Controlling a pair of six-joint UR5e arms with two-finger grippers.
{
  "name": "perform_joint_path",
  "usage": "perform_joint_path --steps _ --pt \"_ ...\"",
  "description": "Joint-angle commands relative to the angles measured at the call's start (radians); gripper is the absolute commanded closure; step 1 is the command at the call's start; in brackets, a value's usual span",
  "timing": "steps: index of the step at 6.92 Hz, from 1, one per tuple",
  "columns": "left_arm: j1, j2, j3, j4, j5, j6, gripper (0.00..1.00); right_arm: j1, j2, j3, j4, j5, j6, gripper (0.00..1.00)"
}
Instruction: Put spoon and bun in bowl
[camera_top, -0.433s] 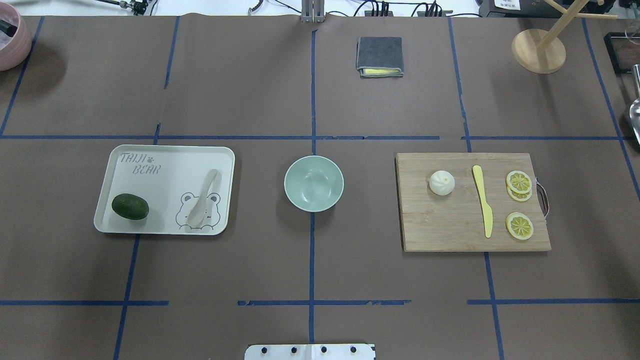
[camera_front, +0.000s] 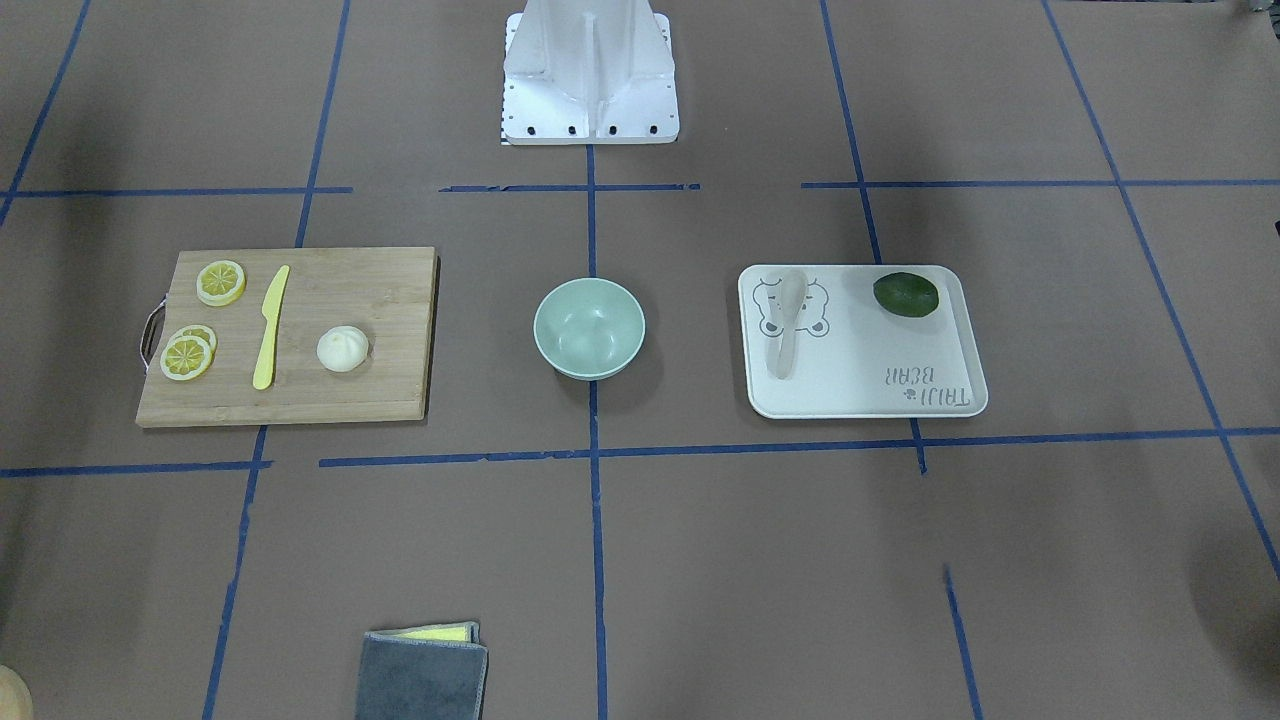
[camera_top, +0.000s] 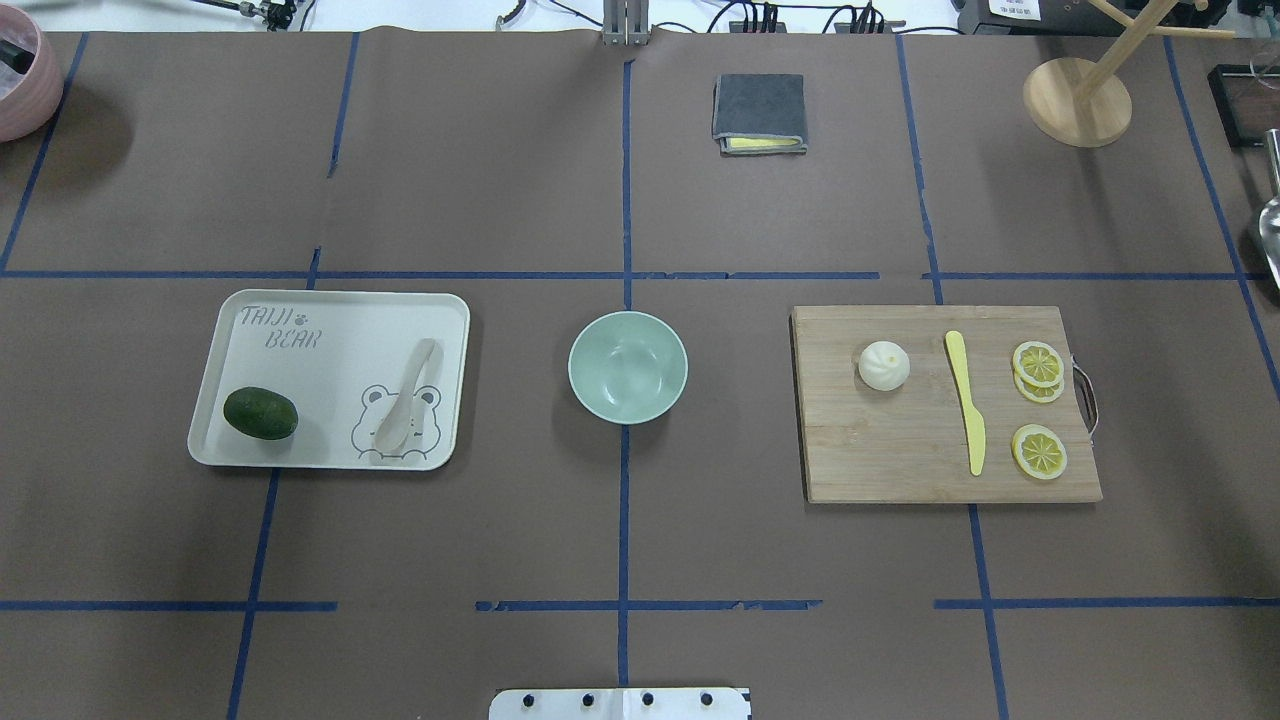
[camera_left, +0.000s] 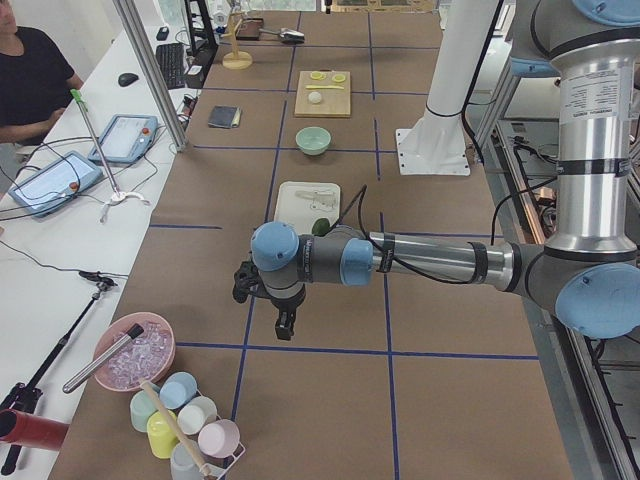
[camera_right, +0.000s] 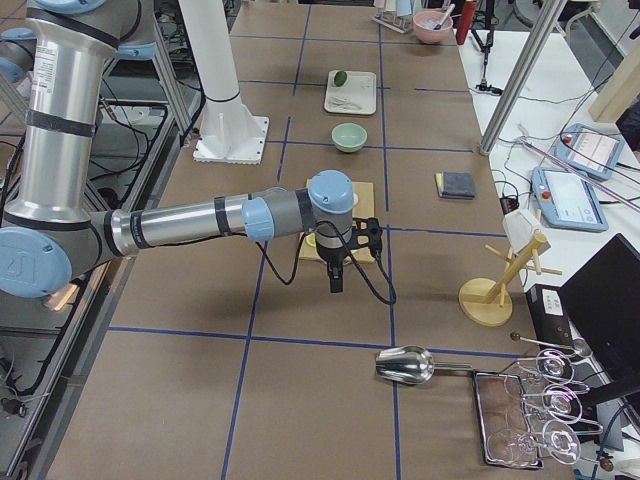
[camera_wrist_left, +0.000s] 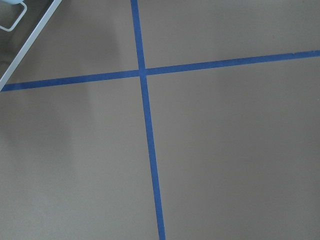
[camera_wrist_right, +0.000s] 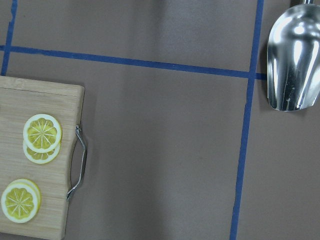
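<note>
Though both show only in side views, left gripper (camera_left: 285, 328) and right gripper (camera_right: 336, 282): jaws are apart. Overhead: spoon (camera_top: 405, 397) on tray (camera_top: 300, 310), mid-left; bun (camera_top: 884, 365) on board (camera_top: 900, 460), mid-right; bowl (camera_top: 628, 367) centre, empty. Judged: 0 of 2 placed. Next: reach over each item, jaws spread.

The bowl (camera_top: 628, 367) is plain pale mint green. The bun (camera_top: 884, 365) is white with a pleated swirl, and the spoon (camera_top: 407, 395) is pale beige. The tray (camera_top: 330, 370) is off-white with a grey bear outline and grey lettering, and the fruit (camera_top: 260, 413) on it is dark green. The knife (camera_top: 966, 400) and lemon slices (camera_top: 1038, 363) are yellow, the cutting board (camera_top: 900, 450) is light bamboo, and the table cover (camera_top: 500, 520) is brown with blue tape lines.
</note>
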Motion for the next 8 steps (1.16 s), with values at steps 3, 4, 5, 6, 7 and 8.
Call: perform_joint_path --steps 3,4,5,6,7,8 --pt "0.001 -0.026 -0.026 -0.004 0.013 -0.010 0.00 0.000 0.002 0.000 0.004 0.000 0.002 0.00" --pt "0.002 -0.037 -0.004 -0.030 0.013 0.001 0.00 0.000 0.002 -0.001 0.006 0.019 0.003 0.00" --pt "0.001 -0.026 0.010 -0.071 0.000 0.001 0.00 0.000 0.004 0.000 0.006 0.032 0.002 0.00" --pt "0.007 -0.023 0.009 -0.085 -0.042 0.001 0.00 -0.003 0.005 0.002 0.004 0.036 0.003 0.00" --pt "0.031 -0.029 -0.006 -0.149 -0.095 -0.019 0.00 -0.011 0.005 0.000 0.028 0.043 0.008 0.00" --pt "0.052 -0.031 -0.008 -0.168 -0.147 -0.125 0.00 -0.020 0.004 -0.003 0.058 0.045 0.005 0.00"
